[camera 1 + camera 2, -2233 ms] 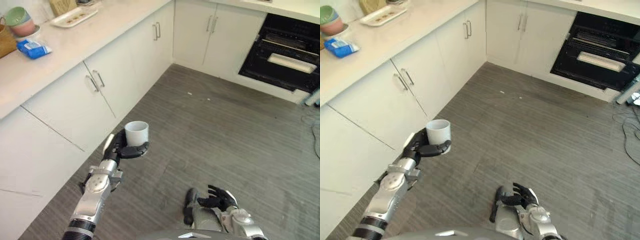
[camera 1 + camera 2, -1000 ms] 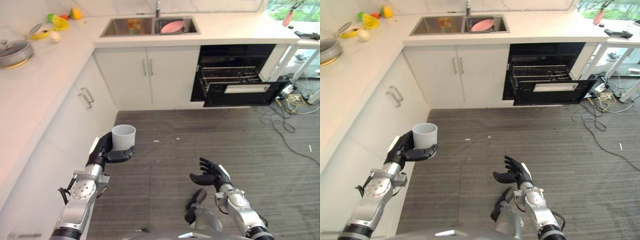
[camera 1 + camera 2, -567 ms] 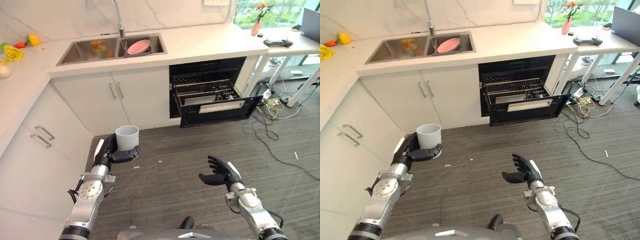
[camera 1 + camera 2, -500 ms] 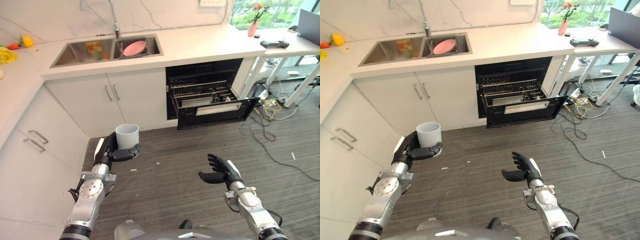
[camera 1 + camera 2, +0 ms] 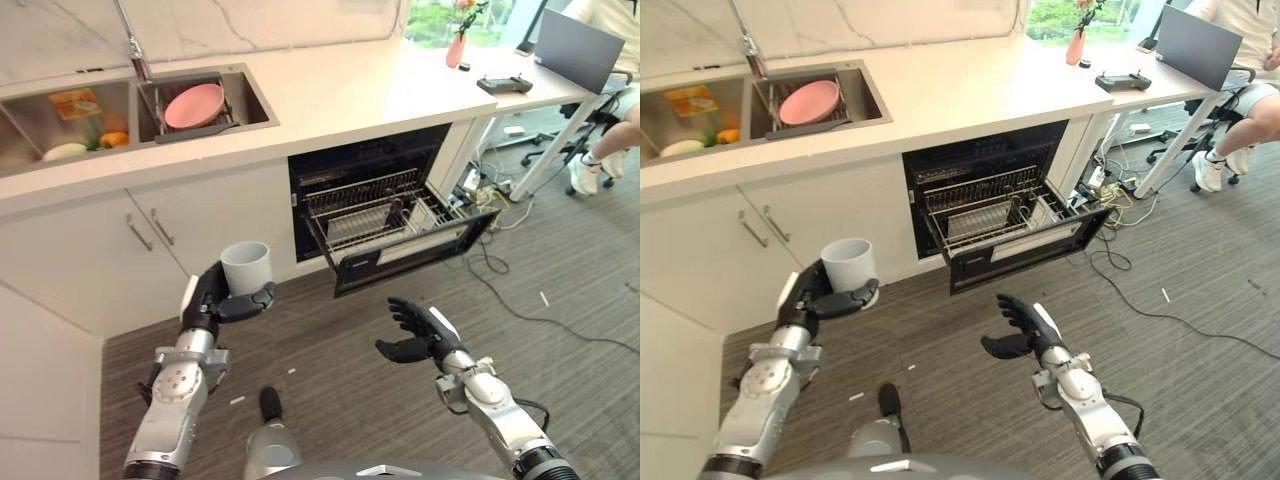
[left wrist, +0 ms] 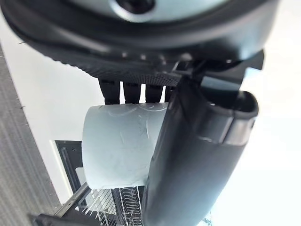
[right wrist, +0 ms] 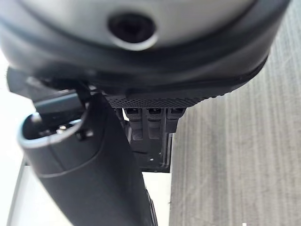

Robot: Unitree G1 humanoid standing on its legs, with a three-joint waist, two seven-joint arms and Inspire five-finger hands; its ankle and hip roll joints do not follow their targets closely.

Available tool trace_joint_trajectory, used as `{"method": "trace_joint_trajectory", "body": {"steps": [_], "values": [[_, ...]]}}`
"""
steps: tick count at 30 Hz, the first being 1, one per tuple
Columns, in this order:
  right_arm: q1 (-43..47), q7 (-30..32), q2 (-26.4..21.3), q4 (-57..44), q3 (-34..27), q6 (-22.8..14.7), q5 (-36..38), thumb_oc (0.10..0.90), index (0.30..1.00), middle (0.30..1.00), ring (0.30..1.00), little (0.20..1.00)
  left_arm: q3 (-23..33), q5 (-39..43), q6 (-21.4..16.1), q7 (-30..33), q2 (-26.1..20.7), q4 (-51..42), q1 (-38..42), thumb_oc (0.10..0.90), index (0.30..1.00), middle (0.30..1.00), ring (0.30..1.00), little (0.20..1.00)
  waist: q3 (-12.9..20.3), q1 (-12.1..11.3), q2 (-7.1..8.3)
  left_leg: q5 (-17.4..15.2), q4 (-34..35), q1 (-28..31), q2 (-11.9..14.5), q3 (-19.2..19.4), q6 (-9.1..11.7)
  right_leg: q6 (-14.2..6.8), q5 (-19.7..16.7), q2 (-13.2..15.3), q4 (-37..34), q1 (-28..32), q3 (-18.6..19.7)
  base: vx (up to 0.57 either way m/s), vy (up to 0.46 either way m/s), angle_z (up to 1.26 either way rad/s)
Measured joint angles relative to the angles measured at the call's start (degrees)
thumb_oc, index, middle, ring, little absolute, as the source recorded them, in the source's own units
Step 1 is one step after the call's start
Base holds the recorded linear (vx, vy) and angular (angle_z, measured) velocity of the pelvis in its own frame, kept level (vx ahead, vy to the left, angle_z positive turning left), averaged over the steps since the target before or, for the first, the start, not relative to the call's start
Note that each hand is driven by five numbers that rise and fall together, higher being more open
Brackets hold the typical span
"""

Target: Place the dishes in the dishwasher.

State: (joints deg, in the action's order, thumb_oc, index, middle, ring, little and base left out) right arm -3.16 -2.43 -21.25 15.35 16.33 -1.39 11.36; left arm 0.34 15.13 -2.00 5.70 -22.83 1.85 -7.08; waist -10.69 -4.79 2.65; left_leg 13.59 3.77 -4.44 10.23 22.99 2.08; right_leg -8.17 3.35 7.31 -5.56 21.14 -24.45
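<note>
L hand holds a white cup upright, fingers & thumb curled round its wall; cup is up in the air above the grey plank floor, in front of the white cabinet doors, well apart from the dishwasher. R hand hangs free over the floor, palm turned inward, fingers loosely spread w/ nothing in them.

Dishwasher sits under the white bench, to the robot's right of the cabinets; door is down & the wire rack is pulled out, a few light items in it, too small to tell what. In the bench, a steel sink: pink plate leaning in the nearer basin, yellow & orange bits in the other. Faucet behind the sink.

Far end of bench: pink vase w/ flowers, dark controller, open laptop. A person's leg & shoe by an office chair at far right
</note>
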Motion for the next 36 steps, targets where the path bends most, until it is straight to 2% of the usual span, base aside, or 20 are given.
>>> {"method": "trace_joint_trajectory", "body": {"steps": [4,7,8,9,10,12,14,15,16,18,19,21,22,24,27,29,32,33,35,36], "values": [[-0.9,-0.1,3.8,-2.3,-1.6,0.0,0.0,0.8,0.9,0.9,0.9,0.9,-0.7,0.0,0.0,-0.7,-0.6,-0.6,2.7,0.4,0.3,0.3,0.3,0.3,-0.1,0.4,0.0,-2.8,0.3,4.0,-3.7,0.4,-1.4,-1.2,-3.2,3.4,3.7,1.6,-0.8,0.29,0.362,0.11],[-1.4,-0.1,4.3,-2.3,-1.7,0.0,0.0,0.8,0.9,0.9,0.9,0.9,-3.6,-0.1,-0.2,-1.7,-1.1,-1.7,4.6,0.4,0.3,0.3,0.3,0.3,0.1,1.5,-0.59,-5.6,0.7,6.0,-5.6,-0.8,-3.3,-2.0,-3.2,7.2,16.8,-2.1,0.1,0.24,0.45,0.34],[-1.5,-0.1,4.0,-2.3,-1.8,0.0,0.0,0.8,0.9,0.9,0.9,0.9,-5.0,-0.2,-0.3,-2.0,-1.5,-1.4,5.3,0.4,0.3,0.3,0.3,0.3,0.1,2.5,-0.72,-5.8,0.5,6.3,-6.6,-1.8,-4.0,-3.0,-3.6,10.4,27.2,-5.9,1.4,0.19,0.499,0.45],[-1.6,-0.1,3.9,-2.3,-1.8,0.0,0.0,0.8,0.9,0.9,0.9,0.9,-5.4,-0.6,-0.3,-2.3,-1.6,-1.5,5.5,0.4,0.3,0.3,0.3,0.3,0.0,3.5,-0.71,-6.4,1.0,7.1,-7.9,-2.4,-4.7,-4.2,-5.5,12.2,33.0,-8.7,2.4,0.21,0.431,0.41],[-1.4,-0.1,3.9,-2.4,-1.9,0.1,0.0,0.8,0.9,0.9,0.9,0.9,-6.0,-1.3,-0.4,-2.4,-2.2,-1.6,5.6,0.4,0.3,0.3,0.3,0.3,-0.3,4.1,-0.92,-7.1,1.4,8.1,-8.7,-2.7,-5.7,-6.1,-4.0,15.8,44.4,-14.5,5.1,0.24,0.353,0.23],[-1.1,-0.3,4.0,-3.1,-1.6,0.1,0.0,0.8,0.9,0.9,0.9,0.9,-5.9,-2.3,-0.3,-2.4,-3.5,-1.5,5.6,0.4,0.3,0.3,0.3,0.3,-1.1,4.6,-2.03,-9.0,1.4,9.6,-8.9,-2.3,-7.5,-6.6,-1.1,16.8,49.4,-20.9,5.7,0.24,0.205,-0.07],[-1.0,-0.7,3.8,-4.0,-1.7,0.1,0.0,0.8,0.9,0.9,0.9,0.9,-5.9,-2.3,-0.2,-2.2,-4.2,-1.8,5.6,0.4,0.3,0.3,0.3,0.3,-1.9,4.8,-3.55,-10.1,1.5,10.9,-8.6,-1.9,-7.4,-4.8,1.7,16.2,52.0,-26.3,3.2,0.22,0.02,-0.14],[-1.2,-1.2,3.4,-4.5,-1.8,0.1,0.0,0.8,0.9,0.9,0.9,0.9,-5.6,-2.3,-0.4,-2.4,-3.8,-2.1,5.6,0.4,0.3,0.3,0.3,0.3,-2.4,5.4,-5.2,-10.2,1.7,11.4,-7.4,-2.1,-6.5,-3.5,4.6,10.4,43.6,-28.2,3.8,0.2,0.013,0.26],[-1.4,-1.3,3.0,-4.5,-1.8,0.1,0.0,0.8,0.9,0.9,0.9,0.9,-5.7,-2.3,-0.4,-3.0,-3.9,-2.2,5.9,0.4,0.3,0.3,0.3,0.3,-2.5,6.2,-4.65,-10.4,1.6,12.0,-8.0,-2.8,-5.9,-3.3,4.5,8.8,39.1,-28.7,3.0,0.23,0.009,0.36],[-1.9,-1.3,2.7,-4.4,-1.8,0.3,0.0,0.8,0.9,0.9,0.9,0.9,-6.2,-2.3,-0.4,-3.5,-3.7,-2.3,5.2,0.4,0.3,0.3,0.3,0.3,-1.4,5.7,-2.57,-11.1,1.7,12.8,-9.3,-2.9,-4.9,-1.7,3.1,7.0,25.2,-28.1,-1.9,0.1,-0.011,0.16],[-1.8,-1.3,2.7,-4.4,-1.8,0.3,0.0,0.8,0.9,0.9,0.9,0.9,-6.2,-2.3,-0.4,-3.7,-3.7,-2.3,5.0,0.4,0.3,0.3,0.3,0.3,-1.1,5.4,-2.07,-11.4,1.7,12.9,-9.5,-2.9,-4.6,-1.3,1.8,6.6,22.2,-28.0,-3.1,0.14,-0.052,0.0],[-2.1,-1.4,2.6,-4.2,-1.9,0.3,0.0,0.8,0.9,0.9,0.9,0.9,-6.5,-2.3,-0.2,-4.3,-2.9,-2.3,3.3,0.4,0.3,0.3,0.3,0.3,-0.7,4.9,-2.03,-12.5,1.6,14.4,-8.5,-2.9,-2.6,3.7,-3.6,4.9,18.4,-24.8,-5.6,0.2,-0.083,-0.03],[-2.8,-1.4,2.6,-4.3,-2.0,0.3,0.0,0.8,0.9,0.9,0.9,0.9,-6.7,-2.3,0.0,-4.4,-2.2,-2.4,2.8,0.4,0.3,0.3,0.3,0.3,-0.3,4.9,-2.44,-13.2,1.7,14.9,-7.8,-3.2,-1.9,3.8,-3.6,4.0,17.1,-23.7,-5.8,0.16,-0.08,-0.06],[-3.8,-1.5,2.3,-4.4,-2.3,0.1,0.0,0.8,0.9,0.9,0.9,0.9,-6.8,-2.3,0.1,-5.7,-1.3,-2.5,1.0,0.4,0.3,0.3,0.3,0.3,2.2,4.3,-2.97,-13.4,1.1,16.1,-5.3,-2.4,0.3,6.8,-4.0,0.0,12.4,-21.5,-5.7,0.13,-0.095,-0.15],[-3.4,-1.6,1.0,-4.5,-4.2,0.1,0.0,0.8,0.9,0.9,0.9,0.9,-6.8,-2.2,0.1,-5.9,-1.0,-2.5,1.1,0.4,0.3,0.3,0.3,0.3,2.3,3.8,-3.17,-14.3,-2.1,15.4,-3.8,-1.7,1.7,9.1,-5.8,-2.8,7.5,-18.8,-5.1,0.09,-0.104,-0.16],[-3.4,-1.4,0.0,-4.5,-5.2,0.1,0.1,0.8,0.9,0.9,0.9,0.9,-6.7,-2.1,0.1,-6.1,-0.1,-2.5,1.2,0.4,0.3,0.3,0.3,0.3,2.2,3.7,-2.72,-15.0,-7.1,13.9,-2.9,-1.8,2.5,9.1,-5.9,-3.2,4.7,-16.8,-5.0,0.1,-0.196,-0.05],[-3.3,-1.2,-0.2,-4.6,-6.4,0.0,1.7,0.8,0.9,0.9,0.9,0.9,-6.5,-1.6,0.0,-6.2,0.7,-2.3,1.2,0.4,0.3,0.3,0.3,0.3,2.0,3.3,-1.77,-16.6,-27.8,5.4,0.4,-4.0,6.5,10.5,-5.4,-4.0,1.9,-14.9,-4.6,0.02,-0.079,-0.08],[-3.8,-1.3,-0.2,-5.2,-6.8,0.0,2.4,0.8,0.9,0.9,0.9,0.9,-6.7,-1.4,0.2,-6.1,0.8,-2.3,0.9,0.4,0.3,0.3,0.3,0.3,1.7,2.1,-1.63,-16.2,-38.1,0.2,2.9,-5.1,9.7,11.2,-6.2,-4.3,0.5,-12.9,-4.4,-0.01,0.113,-0.23],[-3.6,-1.1,-1.1,-5.2,-6.7,0.1,2.4,0.8,0.9,0.9,0.9,0.9,-7.0,-0.9,0.2,-6.3,0.9,-2.7,0.8,0.4,0.3,0.3,0.3,0.3,1.2,2.3,-1.65,-17.3,-37.8,-2.7,2.5,-8.6,10.4,11.0,-5.9,-4.5,0.2,-12.4,-3.6,0.03,0.198,-0.26],[-3.5,-1.0,-1.5,-5.2,-6.7,0.1,2.5,0.8,0.9,0.9,0.9,0.9,-7.0,-0.4,0.2,-6.3,0.9,-2.8,0.8,0.4,0.3,0.3,0.3,0.3,1.2,2.6,-1.93,-17.0,-32.5,-2.4,2.8,-8.6,9.9,11.1,-5.7,-5.0,0.0,-12.2,-3.2,0.06,0.248,-0.26]]}}
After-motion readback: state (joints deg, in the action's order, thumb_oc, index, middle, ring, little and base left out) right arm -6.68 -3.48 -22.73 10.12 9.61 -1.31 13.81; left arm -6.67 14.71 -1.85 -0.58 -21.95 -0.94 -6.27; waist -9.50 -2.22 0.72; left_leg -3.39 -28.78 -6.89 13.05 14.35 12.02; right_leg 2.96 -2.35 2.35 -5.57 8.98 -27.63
